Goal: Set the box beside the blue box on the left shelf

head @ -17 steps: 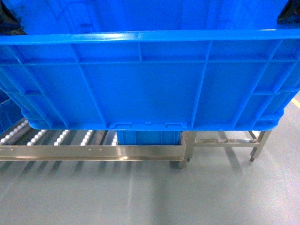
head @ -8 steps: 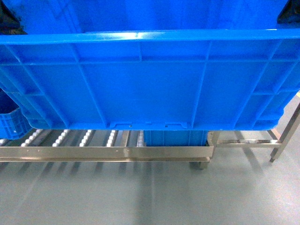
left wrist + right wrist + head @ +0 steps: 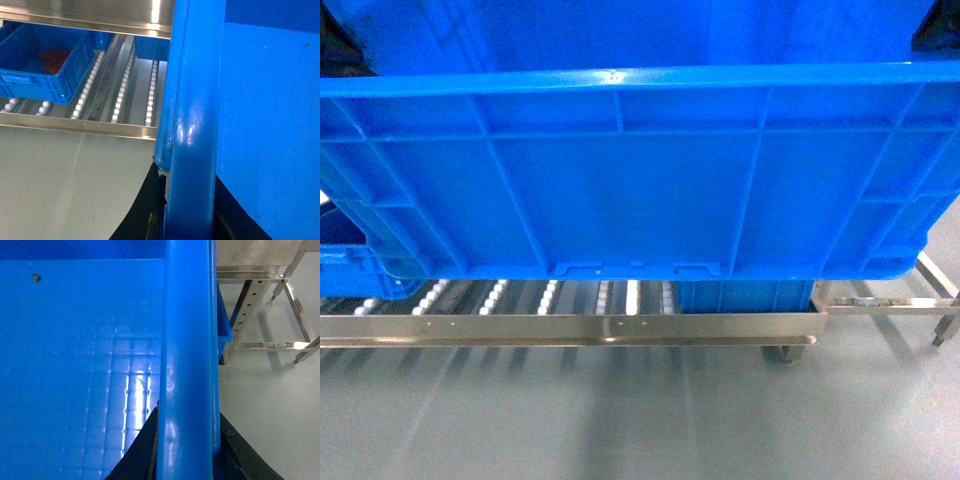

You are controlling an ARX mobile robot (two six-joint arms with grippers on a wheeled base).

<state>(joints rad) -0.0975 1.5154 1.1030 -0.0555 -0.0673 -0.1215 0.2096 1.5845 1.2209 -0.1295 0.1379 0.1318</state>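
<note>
- The left tool (image 3: 165, 210), seen from its wrist camera, is clamped on the thick rim of the large bright-blue ribbed plastic crate (image 3: 640, 170), its dark fingers (image 3: 142, 212) straddling the rim on both sides.
- The right tool (image 3: 187, 445) grips the opposite rim the same way, one dark finger (image 3: 140, 450) inside the crate wall and one outside.
- Held between both arms, the crate hangs clear of the floor and fills most of the head view, its panelled long wall facing the camera.
- Beneath and beyond it stands the grey metal roller shelf (image 3: 570, 325), white rollers running in parallel lanes.
- A smaller blue plastic bin (image 3: 42, 67) with something red inside sits on the rollers at the left.
- A stainless steel frame (image 3: 270, 310) stands on the grey floor (image 3: 620, 420) to the right.
</note>
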